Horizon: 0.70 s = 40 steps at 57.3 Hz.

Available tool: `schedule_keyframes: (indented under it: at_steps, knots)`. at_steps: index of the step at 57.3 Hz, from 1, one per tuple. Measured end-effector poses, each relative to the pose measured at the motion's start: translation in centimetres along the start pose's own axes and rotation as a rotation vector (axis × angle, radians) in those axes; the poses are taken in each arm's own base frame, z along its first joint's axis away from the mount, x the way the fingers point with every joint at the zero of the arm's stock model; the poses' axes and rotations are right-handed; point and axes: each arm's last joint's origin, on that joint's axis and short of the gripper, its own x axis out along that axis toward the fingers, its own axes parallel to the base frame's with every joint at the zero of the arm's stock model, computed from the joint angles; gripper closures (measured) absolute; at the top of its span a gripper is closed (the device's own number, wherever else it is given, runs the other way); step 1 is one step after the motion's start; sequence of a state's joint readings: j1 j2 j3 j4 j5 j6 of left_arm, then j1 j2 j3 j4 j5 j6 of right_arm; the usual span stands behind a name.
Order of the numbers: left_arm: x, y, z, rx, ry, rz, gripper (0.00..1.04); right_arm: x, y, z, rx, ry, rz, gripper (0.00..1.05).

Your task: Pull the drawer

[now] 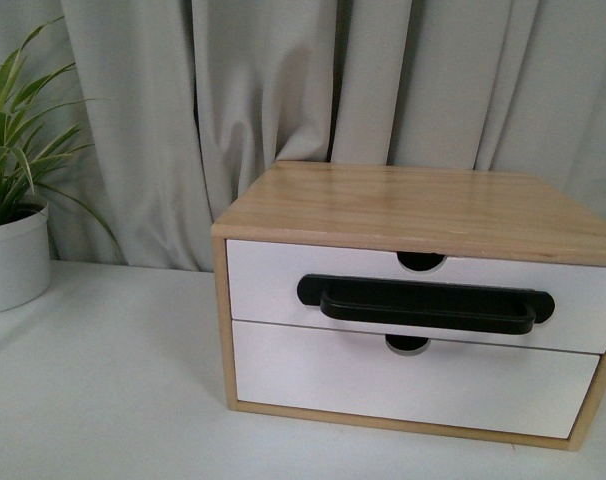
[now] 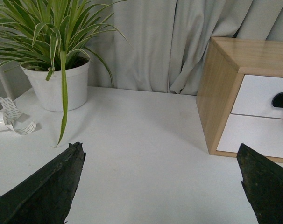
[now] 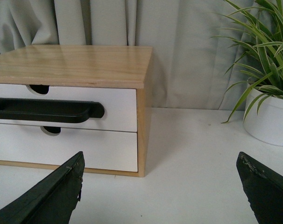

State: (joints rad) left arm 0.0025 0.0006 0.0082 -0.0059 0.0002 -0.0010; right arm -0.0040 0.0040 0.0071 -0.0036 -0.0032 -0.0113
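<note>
Nearest, the left gripper (image 2: pixel 159 146) and the right gripper (image 3: pixel 160 154) both hover over the plain white tabletop (image 1: pixel 103 400) with their black fingers spread wide, holding nothing. Beyond them stands a small light-wood cabinet (image 1: pixel 413 205). The wide white-fronted drawer (image 1: pixel 273 285) with its long black bar handle (image 1: pixel 428 303) sits pushed in flush in the upper slot, above a handleless white drawer front (image 1: pixel 413 385). Further left is a green striped plant in a white pot (image 1: pixel 13 255), with a pale grey pleated curtain (image 1: pixel 233 90) behind

Front camera faces the wooden cabinet (image 1: pixel 413 205) closely from slightly above, curtain (image 1: pixel 183 100) behind. Both wrist cameras sit low over the white tabletop (image 2: pixel 141 140), each viewing the cabinet obliquely from one end. All three share the black-handled drawer (image 1: pixel 263 290).
</note>
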Motion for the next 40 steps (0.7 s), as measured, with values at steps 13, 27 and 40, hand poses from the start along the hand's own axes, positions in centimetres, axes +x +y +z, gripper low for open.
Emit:
schedule_keyframes:
  at_steps: [13,27,40]
  knots:
    - [1.0,-0.9,0.2,0.049,0.128,-0.161,0.06,0.8,0.1,0.5,-0.075,0.157,0.211,0.09]
    - [5.6,-3.9,2.2,0.299,0.156,-0.442,0.06,3.7,0.6,2.6,-0.337,0.274,0.394,0.09]
    - [10.1,-8.2,4.5,0.58,0.145,-0.707,0.06,7.3,2.0,4.0,-0.622,0.319,0.545,0.09]
